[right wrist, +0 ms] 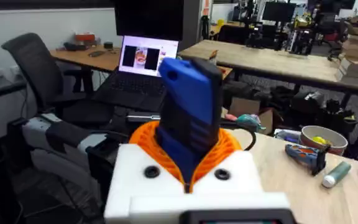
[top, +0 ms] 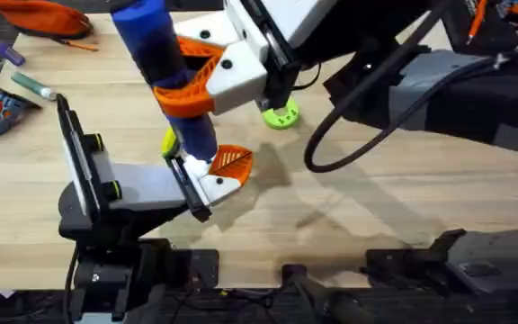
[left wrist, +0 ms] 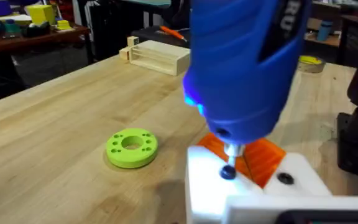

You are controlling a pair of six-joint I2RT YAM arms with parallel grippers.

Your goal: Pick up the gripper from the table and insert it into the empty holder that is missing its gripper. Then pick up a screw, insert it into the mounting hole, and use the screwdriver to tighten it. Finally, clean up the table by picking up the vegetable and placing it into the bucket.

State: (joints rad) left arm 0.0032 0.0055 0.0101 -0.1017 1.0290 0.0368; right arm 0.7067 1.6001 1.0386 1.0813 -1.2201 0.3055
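My right gripper (top: 187, 94) (right wrist: 188, 155) reaches across the table, its orange fingers shut on the blue screwdriver (top: 156, 36) (left wrist: 241, 68) (right wrist: 191, 106), which stands almost upright. The metal tip rests on a dark screw (left wrist: 228, 172) in the white holder (left wrist: 207, 183) (top: 223, 187) of my left gripper (top: 236, 162) (left wrist: 253, 152). The orange ribbed gripper piece (left wrist: 269, 154) (top: 232, 160) sits in that holder, and the left gripper is shut on nothing. A small yellow-green shape (top: 167, 142) peeks out beside the screwdriver; I cannot tell whether it is the vegetable. The tan-rimmed bucket (right wrist: 337, 135) holds something yellow.
A lime-green disc with holes (top: 281, 115) (left wrist: 131, 147) lies just beyond the grippers. A pale wooden box (left wrist: 157, 57) stands at the far side. A blue-and-orange tool (top: 3, 112) (right wrist: 306, 155) and a green-capped tube (top: 34, 85) (right wrist: 335, 174) lie near the bucket at the left.
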